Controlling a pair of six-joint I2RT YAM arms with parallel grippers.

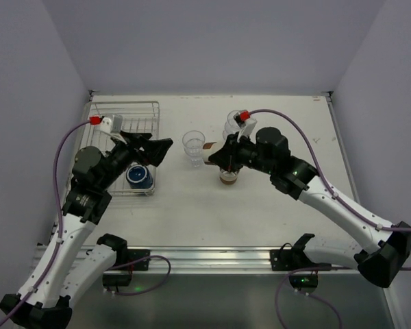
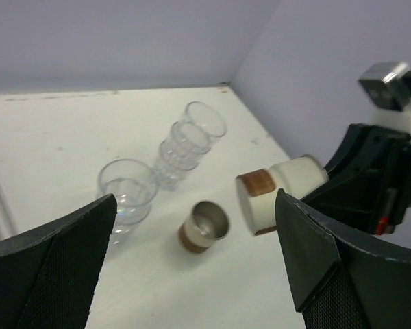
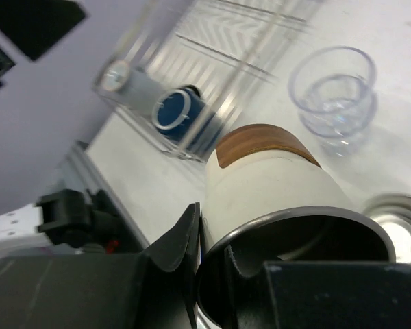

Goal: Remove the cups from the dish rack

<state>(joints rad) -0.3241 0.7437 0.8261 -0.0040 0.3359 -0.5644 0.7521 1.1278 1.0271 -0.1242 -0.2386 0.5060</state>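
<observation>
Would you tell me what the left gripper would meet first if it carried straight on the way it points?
Probably the cream cup in the right gripper; the clear tumbler sits nearer but lower down. Depth is uncertain.

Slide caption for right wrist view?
Right end effector pinching the rim of a cream, brown-banded cup; clear plastic tumbler beyond.

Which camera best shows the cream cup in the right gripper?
Left wrist: the cream cup shows nearly whole, lying sideways. Top external shows only its end; right wrist crops it close up.
</observation>
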